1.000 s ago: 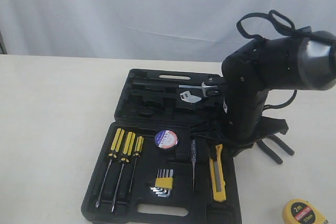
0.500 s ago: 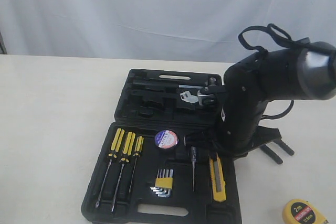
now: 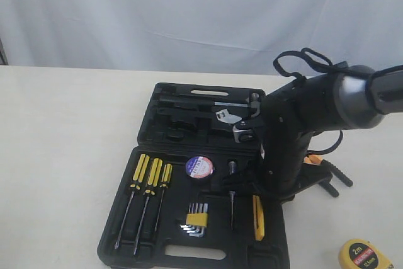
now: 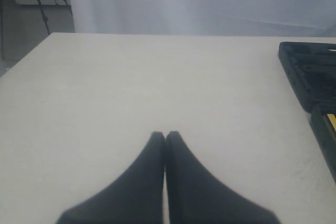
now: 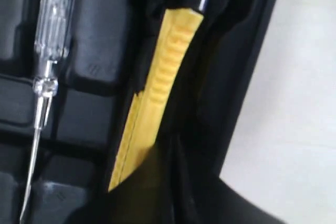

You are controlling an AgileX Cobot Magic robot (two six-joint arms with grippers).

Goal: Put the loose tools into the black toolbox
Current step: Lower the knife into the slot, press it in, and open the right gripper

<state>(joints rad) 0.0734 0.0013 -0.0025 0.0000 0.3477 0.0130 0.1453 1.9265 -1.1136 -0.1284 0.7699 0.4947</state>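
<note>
The black toolbox [image 3: 189, 253] lies open. The yellow-black utility knife [image 3: 258, 213] rests in its right-hand recess, and the tape roll [image 3: 199, 167] sits in the middle. My right gripper [image 3: 259, 192] is low over the knife's far end. In the right wrist view its dark fingers [image 5: 172, 192] are shut together, right beside the knife [image 5: 157, 93]. The orange-and-black pliers [image 3: 327, 177] lie on the table behind that arm. The yellow tape measure [image 3: 365, 256] sits at the front right. My left gripper [image 4: 165, 136] is shut over bare table, left of the toolbox [image 4: 304, 72].
Three yellow-black screwdrivers [image 3: 148, 187], a hex key set [image 3: 196, 220] and a clear-handled tester screwdriver [image 3: 232, 193] fill the front half. A wrench [image 3: 227, 116] lies in the rear half. A white curtain hangs behind the table.
My right arm has come down and leftward over the knife, covering its far end. The pliers' orange handles now show behind the arm. The left gripper has stayed shut and still.
</note>
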